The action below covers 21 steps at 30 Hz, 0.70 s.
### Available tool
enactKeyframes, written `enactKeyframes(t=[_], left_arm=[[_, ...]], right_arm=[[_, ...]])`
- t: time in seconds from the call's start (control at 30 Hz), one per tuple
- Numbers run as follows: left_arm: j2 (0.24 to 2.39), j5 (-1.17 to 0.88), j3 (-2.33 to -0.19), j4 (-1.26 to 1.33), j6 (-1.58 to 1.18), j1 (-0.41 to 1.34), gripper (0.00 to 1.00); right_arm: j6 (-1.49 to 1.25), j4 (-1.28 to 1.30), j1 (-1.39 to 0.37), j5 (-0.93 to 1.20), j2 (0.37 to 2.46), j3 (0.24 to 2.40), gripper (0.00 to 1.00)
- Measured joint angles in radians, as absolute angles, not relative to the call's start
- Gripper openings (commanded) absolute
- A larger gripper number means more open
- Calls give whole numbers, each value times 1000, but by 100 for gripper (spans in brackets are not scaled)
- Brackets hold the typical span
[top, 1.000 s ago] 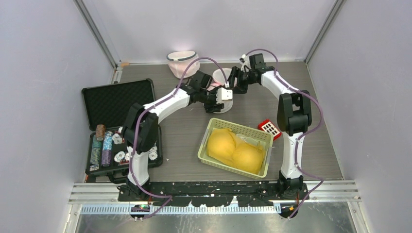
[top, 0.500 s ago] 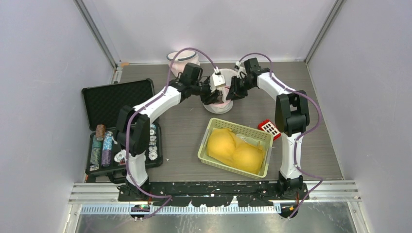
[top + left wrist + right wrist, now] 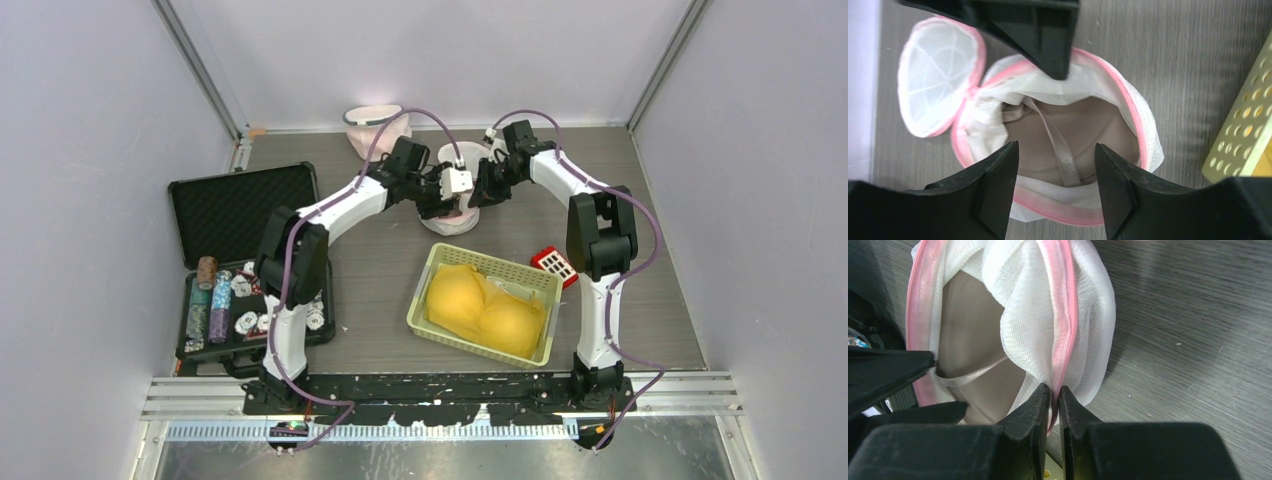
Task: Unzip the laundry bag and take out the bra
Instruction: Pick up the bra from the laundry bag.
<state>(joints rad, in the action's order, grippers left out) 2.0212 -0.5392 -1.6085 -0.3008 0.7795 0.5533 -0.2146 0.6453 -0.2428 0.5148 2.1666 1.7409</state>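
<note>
The laundry bag (image 3: 1143, 145) on the worktop (image 3: 640, 230) is already unzipped (its round lid hangs off to one side), the right gripper (image 3: 1052, 395) pinches its pink rim, and the left gripper (image 3: 1055, 187) hangs open over the bra (image 3: 1068, 130), which is not out yet.

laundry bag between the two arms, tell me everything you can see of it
The laundry bag is a small round pouch of white mesh with pink trim along its zipper edge. It sits on the grey table, already unzipped, its round lid flopped open to one side. Inside lies a beige bra, one strap across the opening. The right pincer pinches the pink rim; the left pincer stands open right above the mouth.
</note>
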Motion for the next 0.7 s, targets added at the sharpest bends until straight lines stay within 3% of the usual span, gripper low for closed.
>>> enactKeyframes(t=[0.17, 0.33, 0.5, 0.63, 0.7], left_arm=[[2067, -516, -1628, -398, 899, 574, 66], [2099, -464, -1643, -438, 956, 601, 62], [2128, -409, -1675, -447, 947, 613, 35], [2140, -368, -1703, -440, 908, 612, 3], [2140, -363, -1704, -426, 878, 609, 0]], right_arm=[[-215, 645, -243, 514, 2167, 1741, 12], [-212, 645, -243, 510, 2167, 1741, 6], [-199, 645, -243, 495, 2167, 1741, 1], [-182, 646, -243, 475, 2167, 1741, 1], [-176, 646, -243, 467, 2167, 1741, 1]])
